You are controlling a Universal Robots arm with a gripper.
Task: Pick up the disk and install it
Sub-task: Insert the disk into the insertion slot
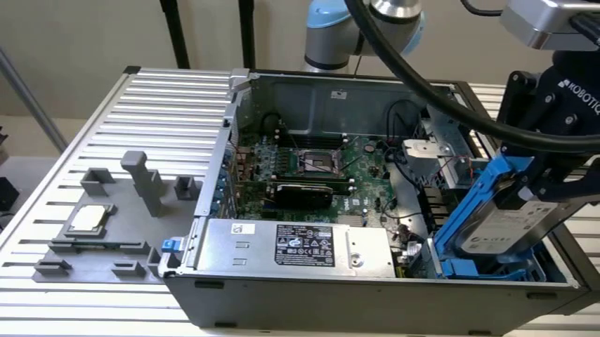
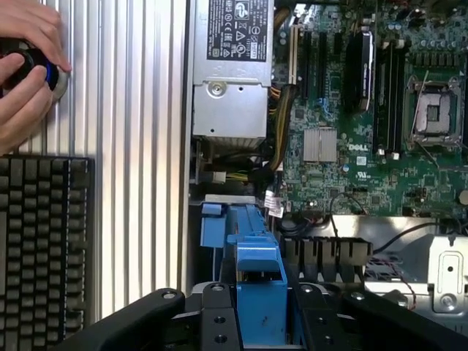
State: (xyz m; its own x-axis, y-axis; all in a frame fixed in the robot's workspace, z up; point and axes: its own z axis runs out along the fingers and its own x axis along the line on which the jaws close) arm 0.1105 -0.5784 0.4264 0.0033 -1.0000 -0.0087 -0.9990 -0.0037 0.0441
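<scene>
**Disk gripped and tilted over the drive bay of the open case**

In the exterior view, the ribbed metal desk [image 1: 159,105] carries a grey fixture tray [image 1: 131,225] at the view's left. Upright blocks stand on the tray, and a small square silver chip [image 1: 89,219] lies flat in one recess. Just beside the tray stands the open computer case [image 1: 328,302]. Along its near wall lies the power supply [image 1: 300,246] with a dark printed label. Behind that is the green motherboard [image 1: 361,175] with its bare processor socket [image 1: 319,163].

At the view's right, the black hand [image 1: 549,186] reaches down from above and is clenched on the disk [image 1: 506,232], with a finger on each side of its blue carrier bracket. The disk is tilted, its upper end leaning toward the view's right and its white label facing the camera. Its lower end sits down among the blue bay [image 1: 468,270] in the case's near right corner. Whether it touches the bay's floor cannot be told.

In the wrist view, a person's fingers [image 2: 29,29] wrap a round controller [image 2: 36,66] with a blue ring. The controller rests on the desk near a black keyboard [image 2: 44,248]. The hand's two black fingers flank the disk's blue bracket. Beyond the bracket lie the power supply and the motherboard.
</scene>
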